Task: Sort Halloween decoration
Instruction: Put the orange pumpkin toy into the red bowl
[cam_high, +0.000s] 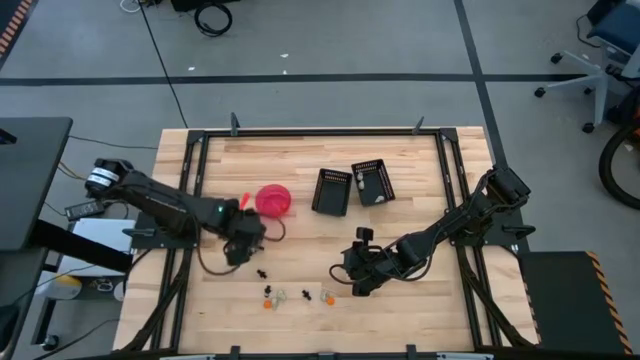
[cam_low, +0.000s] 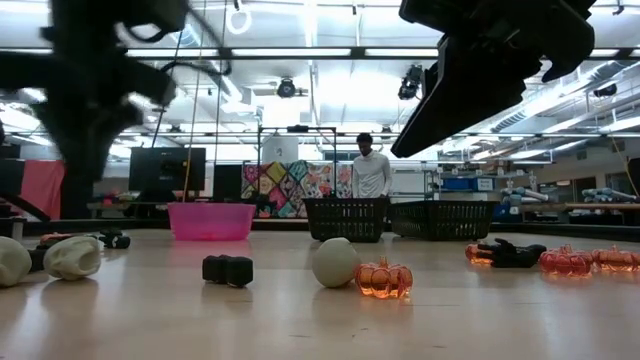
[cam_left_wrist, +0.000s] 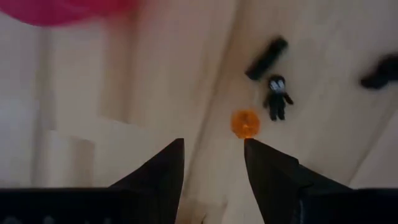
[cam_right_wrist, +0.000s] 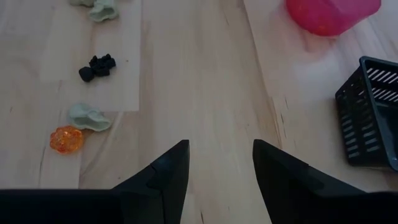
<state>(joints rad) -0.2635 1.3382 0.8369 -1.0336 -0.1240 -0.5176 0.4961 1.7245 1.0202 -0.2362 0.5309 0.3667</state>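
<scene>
From above, the trinkets (cam_high: 285, 296) lie scattered at the table's near edge, between both arms. At table height, a translucent orange pumpkin (cam_low: 384, 279) looks light, hard, slippery; pinch its sides. Left gripper (cam_left_wrist: 213, 162) and right gripper (cam_right_wrist: 220, 163) both stand open, empty.

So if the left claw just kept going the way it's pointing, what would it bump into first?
Probably the orange trinket: it lies just ahead of the open left gripper, with a small black figure beyond it. Depth is hard to judge.
</scene>
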